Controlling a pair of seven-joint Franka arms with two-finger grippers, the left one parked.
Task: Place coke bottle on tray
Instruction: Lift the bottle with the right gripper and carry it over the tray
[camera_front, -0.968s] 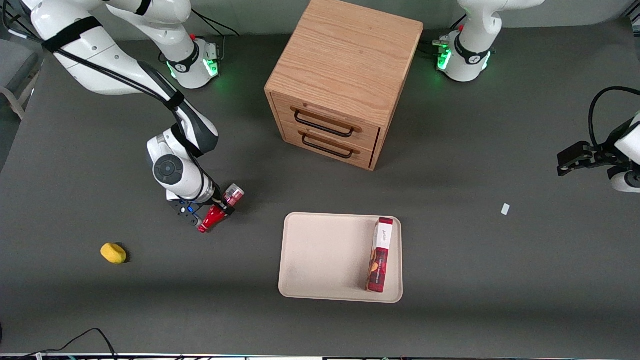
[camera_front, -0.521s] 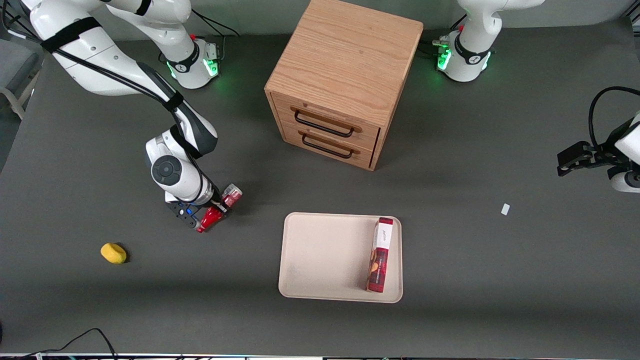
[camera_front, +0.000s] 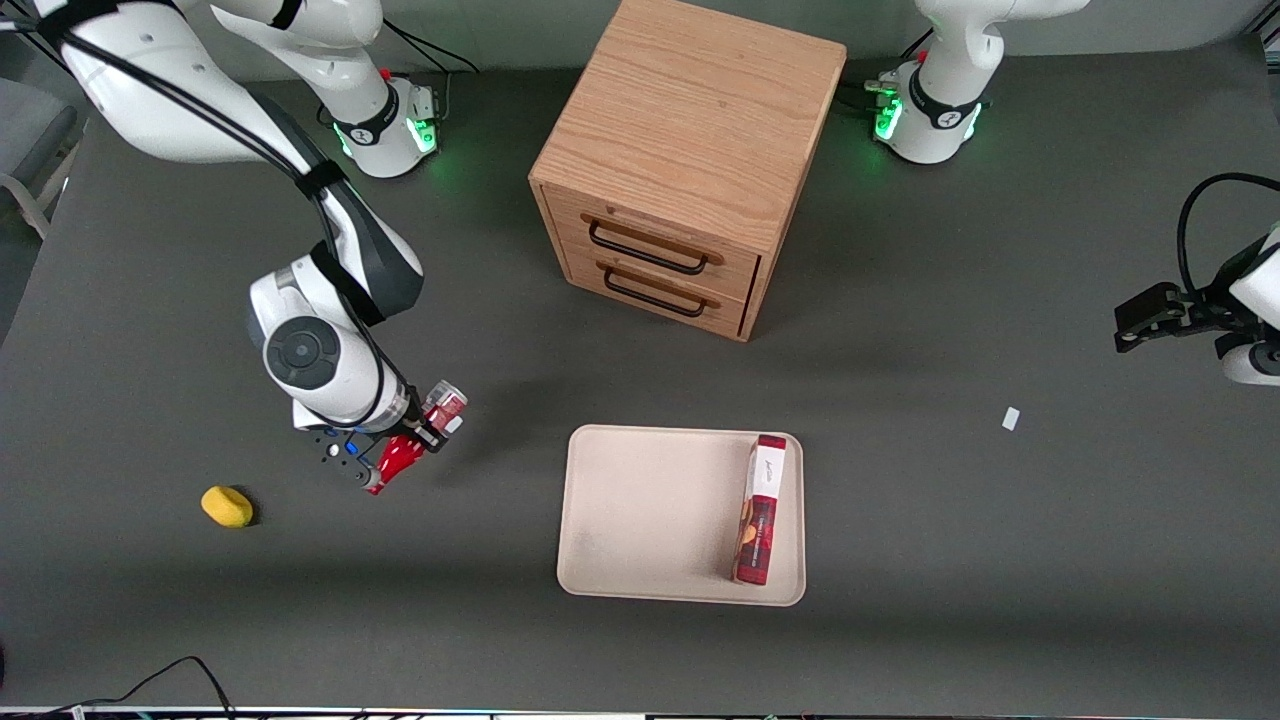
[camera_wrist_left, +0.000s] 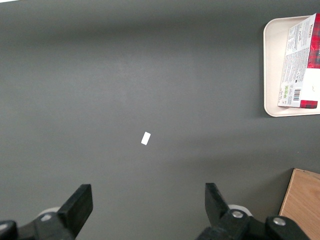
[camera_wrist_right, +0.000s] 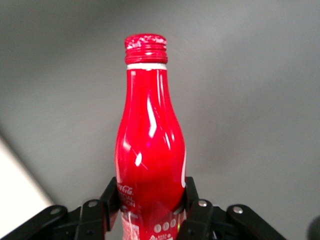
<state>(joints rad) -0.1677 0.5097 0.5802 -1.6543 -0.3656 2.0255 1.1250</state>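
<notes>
The coke bottle (camera_front: 405, 447) is a small red bottle with a red cap, held lying tilted above the table toward the working arm's end. My right gripper (camera_front: 418, 437) is shut on its body. In the right wrist view the coke bottle (camera_wrist_right: 150, 150) stands between the two black fingers (camera_wrist_right: 111, 192), which press both sides of its label. The beige tray (camera_front: 640, 510) lies flat on the table, nearer the front camera than the cabinet, well apart from the bottle. A corner of the tray (camera_wrist_left: 272, 65) also shows in the left wrist view.
A red-and-white box (camera_front: 762, 508) lies on the tray along one short side. A wooden two-drawer cabinet (camera_front: 690, 160) stands farther from the front camera. A yellow object (camera_front: 227, 506) lies near the gripper, and a small white scrap (camera_front: 1011, 418) lies toward the parked arm's end.
The right arm has lifted, and the gripper with the coke bottle has shifted toward the front camera and slightly away from the tray.
</notes>
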